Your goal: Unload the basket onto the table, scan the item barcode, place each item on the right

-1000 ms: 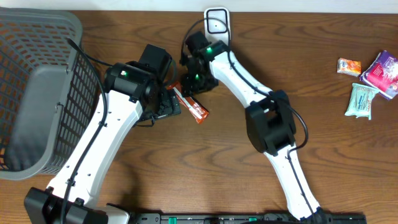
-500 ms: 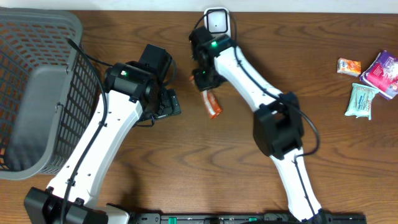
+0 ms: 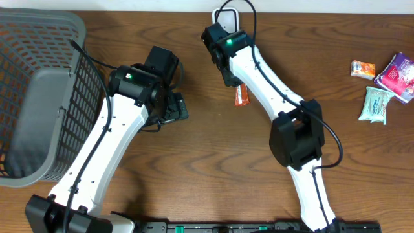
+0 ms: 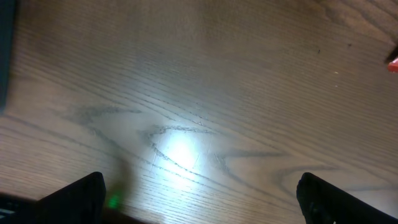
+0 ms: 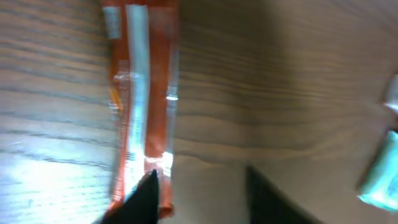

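Observation:
An orange snack packet (image 3: 241,95) lies flat on the wooden table, just below my right gripper (image 3: 231,80). In the right wrist view the packet (image 5: 140,106) runs lengthwise up the left side. Its near end sits by the left finger (image 5: 144,198). My right gripper (image 5: 205,199) is open, and only bare wood shows between its fingers. A white scanner (image 3: 226,19) stands at the table's back edge, behind the right wrist. My left gripper (image 3: 177,107) hovers left of centre. It is wide open (image 4: 202,208) over bare wood, well apart from the packet.
A grey mesh basket (image 3: 39,39) fills the left side. At the far right lie a pale green pack (image 3: 376,103), a small orange-and-white pack (image 3: 363,68) and a purple pack (image 3: 398,74). The pale green pack (image 5: 382,177) also shows at the right wrist view's edge.
My right arm carried the packet right, away from the left gripper, and turned it nearly upright. Its jaws now stand apart beside the lying packet. The left arm stayed still.

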Controlling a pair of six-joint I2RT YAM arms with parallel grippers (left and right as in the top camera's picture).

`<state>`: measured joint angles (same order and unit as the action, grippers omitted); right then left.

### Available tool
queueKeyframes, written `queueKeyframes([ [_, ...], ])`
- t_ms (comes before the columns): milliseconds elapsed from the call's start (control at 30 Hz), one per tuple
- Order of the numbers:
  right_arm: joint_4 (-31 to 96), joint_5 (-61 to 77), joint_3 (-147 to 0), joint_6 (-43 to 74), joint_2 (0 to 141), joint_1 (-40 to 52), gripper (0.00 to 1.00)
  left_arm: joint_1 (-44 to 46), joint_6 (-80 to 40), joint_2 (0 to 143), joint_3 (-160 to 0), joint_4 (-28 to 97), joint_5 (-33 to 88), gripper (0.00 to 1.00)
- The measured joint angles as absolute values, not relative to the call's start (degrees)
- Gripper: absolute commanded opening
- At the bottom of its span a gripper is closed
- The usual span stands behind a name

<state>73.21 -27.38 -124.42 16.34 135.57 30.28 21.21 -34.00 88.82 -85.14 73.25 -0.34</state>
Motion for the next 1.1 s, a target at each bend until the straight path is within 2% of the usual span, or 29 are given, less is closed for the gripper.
queueKeyframes([
  [100,70.87,-21.89,-123.98,16.95,136.0,29.71,0.72,21.21,-34.0,88.84,-85.14,73.25,-0.34,0.98],
  [300,68.18,-6.11,-123.98,17.34,136.03,24.1,0.74,21.21,-34.0,88.82,-85.14,73.25,-0.36,0.98],
  [567,67.75,18.98,-123.98,14.17,138.5,10.98,0.66,21.21,-34.0,88.82,-85.14,73.25,-0.34,0.98],
  [833,67.7,29.02,-123.63,13.08,143.9,12.14,0.64,21.21,-34.0,88.82,-85.14,73.28,-0.34,0.98],
  [933,67.72,30.13,-123.63,12.93,144.05,13.19,0.6,21.21,-34.0,88.84,-85.14,73.25,-0.34,0.98],
  [1000,67.72,30.7,-123.63,12.88,144.31,13.78,0.52,21.21,-34.0,88.82,-85.14,73.25,-0.34,0.98],
  [1033,67.68,31.03,-123.63,12.67,144.38,14.11,0.43,21.21,-34.0,88.84,-85.14,73.25,-0.34,0.98],
  [1067,67.61,31.09,-123.63,12.75,144.42,14.33,0.22,21.21,-34.0,88.82,-85.14,73.25,-0.34,0.98],
  [1100,67.53,31.27,-123.63,12.36,144.62,14.72,0.07,21.21,-34.0,88.82,-85.14,73.25,-0.34,0.98],
])
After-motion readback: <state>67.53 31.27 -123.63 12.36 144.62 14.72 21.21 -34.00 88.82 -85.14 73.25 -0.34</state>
